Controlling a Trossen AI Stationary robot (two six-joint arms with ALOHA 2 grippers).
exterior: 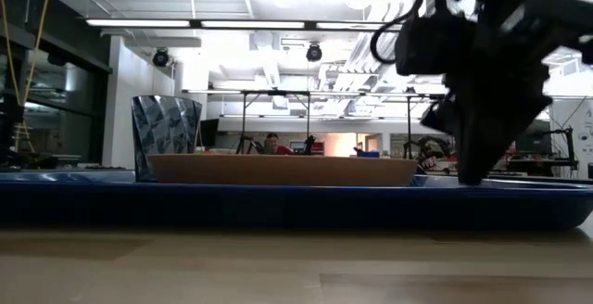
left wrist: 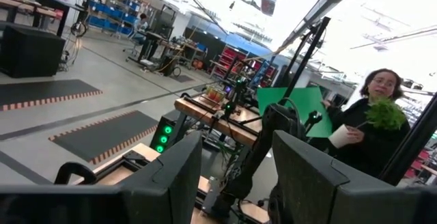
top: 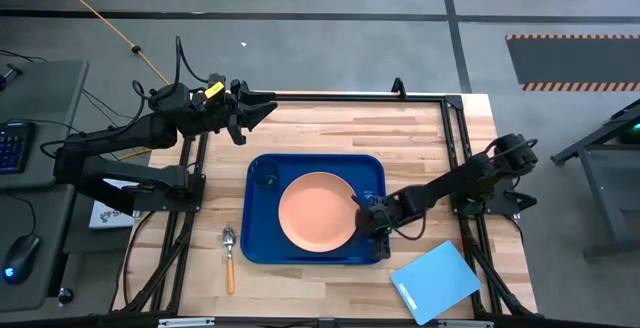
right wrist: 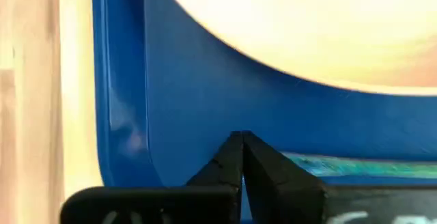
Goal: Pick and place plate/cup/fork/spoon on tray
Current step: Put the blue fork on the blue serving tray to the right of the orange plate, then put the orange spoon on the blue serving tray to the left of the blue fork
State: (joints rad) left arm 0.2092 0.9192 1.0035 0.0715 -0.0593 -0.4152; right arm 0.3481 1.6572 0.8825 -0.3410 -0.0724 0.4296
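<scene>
Spoon is the one piece visibly off the tray: it lies on the desk just beside the tray's lower left corner in the high view, its silver bowl pointing toward 12 o'clock and its orange handle running toward 6 o'clock. The plate already sits in the tray's middle and the cup in its 10 o'clock corner; the fork I cannot make out with any certainty.

Down at the tray's 4 o'clock side is the right gripper, its fingers clenched together, whether on something or not I cannot tell; from there the spoon lies far off toward 8 or 9 o'clock, across the whole tray. Lifted off the desk at the upper left is the left gripper, fingers parted and grasping nothing; the spoon lies toward its 6 o'clock, on its own side, so the left arm looks the better placed for it.
</scene>
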